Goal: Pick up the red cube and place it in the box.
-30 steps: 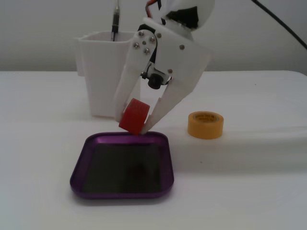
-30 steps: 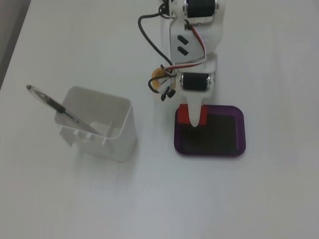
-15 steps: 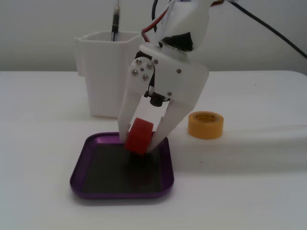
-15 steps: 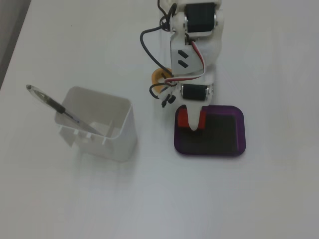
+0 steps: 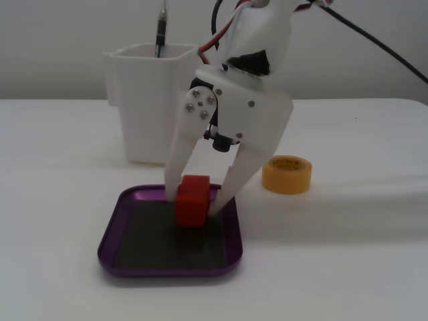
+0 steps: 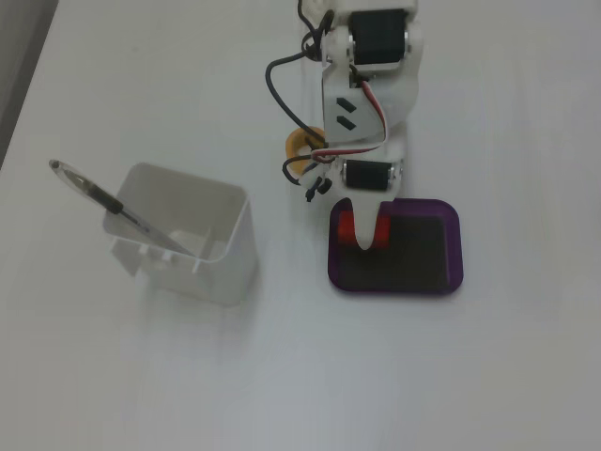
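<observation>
Two white fingers [image 5: 179, 160] of the gripper [image 5: 197, 204] open around the red cube [image 5: 192, 201] in the purple box [image 5: 120, 262], near its back rim. One pen [image 6: 122, 212] stands in the tall white cup [image 5: 144, 107].

Fixed view: tray [image 5: 120, 221] at lower centre on the surface [image 5: 361, 254], block [image 5: 192, 200] in its rear part between the two fingers [image 5: 179, 164]. Cup [image 5: 144, 100] behind the tray, upper left, pen [image 5: 160, 30] standing in it. Tape roll [image 5: 287, 174] right of the tray, behind it.
</observation>
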